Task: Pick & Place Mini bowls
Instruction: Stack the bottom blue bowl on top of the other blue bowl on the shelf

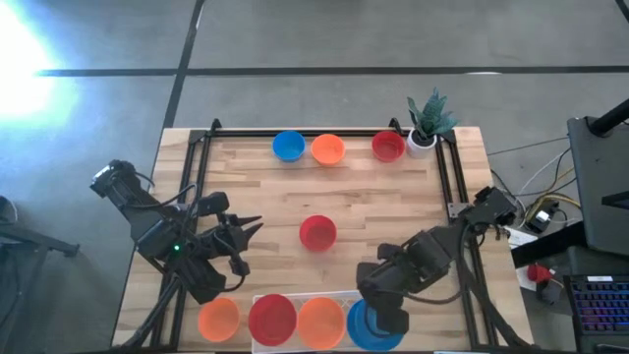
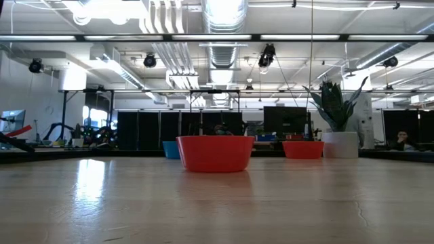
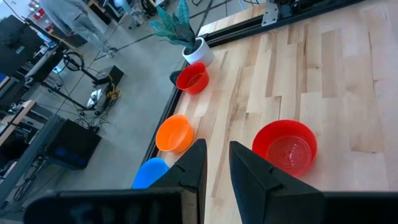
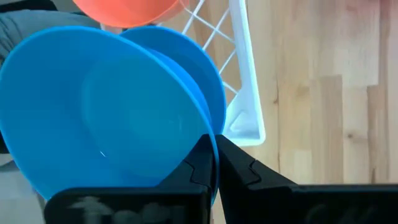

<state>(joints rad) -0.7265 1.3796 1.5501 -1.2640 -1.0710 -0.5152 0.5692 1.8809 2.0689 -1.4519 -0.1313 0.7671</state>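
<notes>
Blue bowl (image 4: 106, 106) fills my right wrist view, its rim pinched in my right claw (image 4: 214, 163), clenched on it above the white tray (image 4: 245, 93) at lower right of the high view. Placing is the step in hand, I judge; next I should lower, release. My left claw (image 1: 248, 234), slightly parted and empty, waits left of the lone red bowl (image 1: 317, 233) at mid surface (image 1: 393, 202)

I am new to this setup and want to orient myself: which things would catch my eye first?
A single red bowl sits alone mid-table. Three more small bowls, blue, orange and red, line the far edge beside a potted plant. At the near edge, the right gripper pinches the rim of a blue bowl over a white tray.
</notes>
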